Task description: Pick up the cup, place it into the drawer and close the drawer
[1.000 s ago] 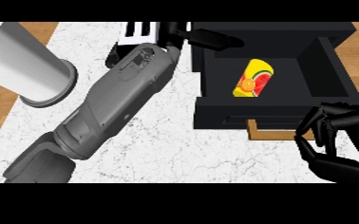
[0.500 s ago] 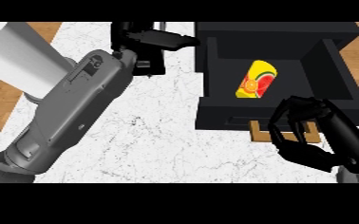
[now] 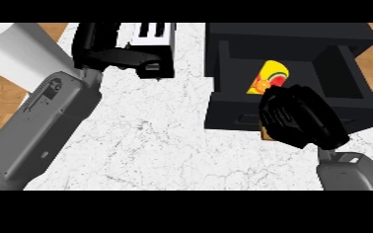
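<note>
**Bystander items on the surface**

Surface (image 3: 167,138): white marble with grey veining, spanning the ground between the left hand (image 3: 120,54) and the right hand (image 3: 299,116).

White cylinder (image 3: 25,54): stands to the outer side of the left hand, near it; its top is cut off by the frame.

Black-and-white striped item (image 3: 154,31): lies just beyond the left hand and is partly hidden by it; what it is cannot be told.

Wooden area (image 3: 9,106): brown, showing past the surface's edge, outward of the left hand.

The scene is lit evenly and brightly, with no clear source of light seen. No glare is found on the white marble counter (image 3: 167,138). The inside of the black drawer (image 3: 342,86) is kept very dark, so little detail is shown there. Edges are rendered a little soft everywhere.
</note>
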